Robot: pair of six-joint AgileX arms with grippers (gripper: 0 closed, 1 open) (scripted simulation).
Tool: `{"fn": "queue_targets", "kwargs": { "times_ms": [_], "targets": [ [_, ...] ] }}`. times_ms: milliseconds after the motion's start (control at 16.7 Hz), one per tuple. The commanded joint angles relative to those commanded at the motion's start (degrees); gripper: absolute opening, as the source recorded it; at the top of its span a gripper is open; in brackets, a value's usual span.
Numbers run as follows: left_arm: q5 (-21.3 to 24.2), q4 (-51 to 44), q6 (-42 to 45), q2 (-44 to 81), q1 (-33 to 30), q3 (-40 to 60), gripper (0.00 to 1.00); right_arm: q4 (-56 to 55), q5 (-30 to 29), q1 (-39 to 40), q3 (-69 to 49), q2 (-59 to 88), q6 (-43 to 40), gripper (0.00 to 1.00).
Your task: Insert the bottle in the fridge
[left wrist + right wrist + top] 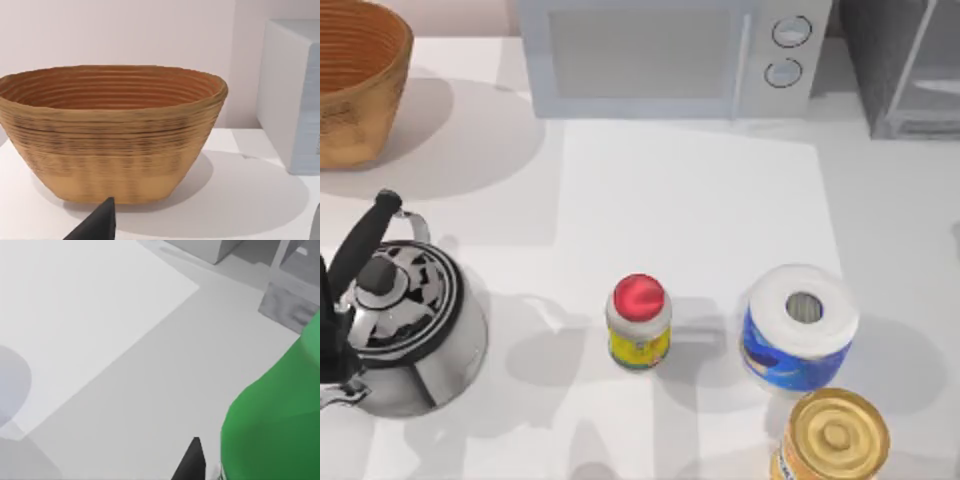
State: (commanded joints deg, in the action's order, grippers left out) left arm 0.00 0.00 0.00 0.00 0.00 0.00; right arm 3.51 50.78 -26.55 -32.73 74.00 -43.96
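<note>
Rendered kitchen countertop: white microwave and grey fridge along the back, steel kettle, woven basket, jar, paper roll.

A woven basket sits at the table's far left corner, with a white microwave along the back edge. Nearer the front stand a steel kettle, a red-capped jar, a paper roll and a gold-lidded can.
</note>
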Motion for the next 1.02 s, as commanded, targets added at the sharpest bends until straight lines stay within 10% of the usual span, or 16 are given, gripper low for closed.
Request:
{"fn": "queue_targets", "kwargs": {
  "times_ms": [660,1020],
  "targets": [
    [0.00,0.00,0.00,0.00,0.00,0.00,1.00,-3.50,-39.93,20.33,24.53,-61.41,33.70,0.01],
    [0.00,0.00,0.00,0.00,0.00,0.00,1.00,-3.52,-50.70,26.51,32.65,-73.90,43.87,0.01]
  ]
}}
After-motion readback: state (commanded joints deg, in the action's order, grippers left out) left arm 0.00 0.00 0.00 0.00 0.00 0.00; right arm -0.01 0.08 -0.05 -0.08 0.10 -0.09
